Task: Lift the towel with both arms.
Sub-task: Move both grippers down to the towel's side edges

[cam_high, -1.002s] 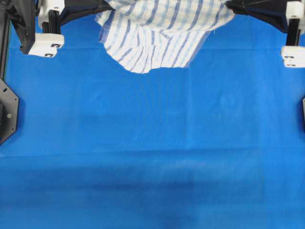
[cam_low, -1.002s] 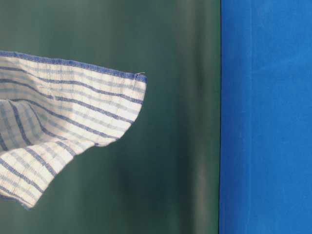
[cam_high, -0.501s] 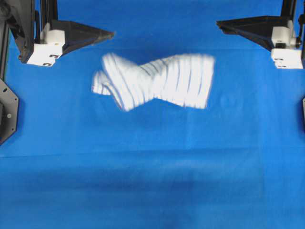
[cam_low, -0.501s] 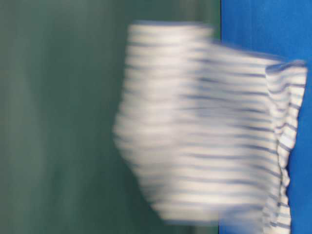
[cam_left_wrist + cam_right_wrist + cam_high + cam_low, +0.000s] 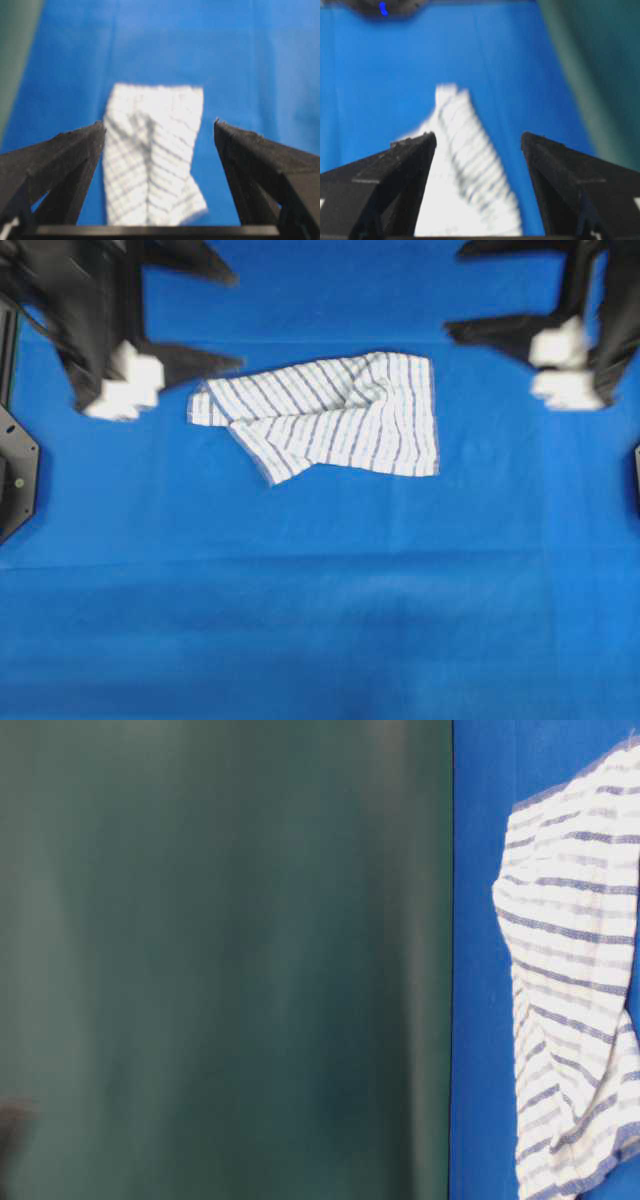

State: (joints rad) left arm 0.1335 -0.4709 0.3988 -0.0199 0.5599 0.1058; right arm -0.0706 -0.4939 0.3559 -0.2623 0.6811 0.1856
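- Blue tabletop (image 5: 320, 620) carries the towel (image 5: 330, 415), lying rumpled.
- Soft, light, floppy; best pinched at opposite ends.
- Left hand (image 5: 159, 131) and right hand (image 5: 478, 140) both spread, empty.

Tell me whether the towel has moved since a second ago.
Yes. The towel dropped from between the arms at the overhead view's top edge and now lies crumpled on the blue table cloth.

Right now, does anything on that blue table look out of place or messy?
Yes. The striped towel lies rumpled on the blue cloth, its left end folded over, while both grippers, left and right, hang open and empty.
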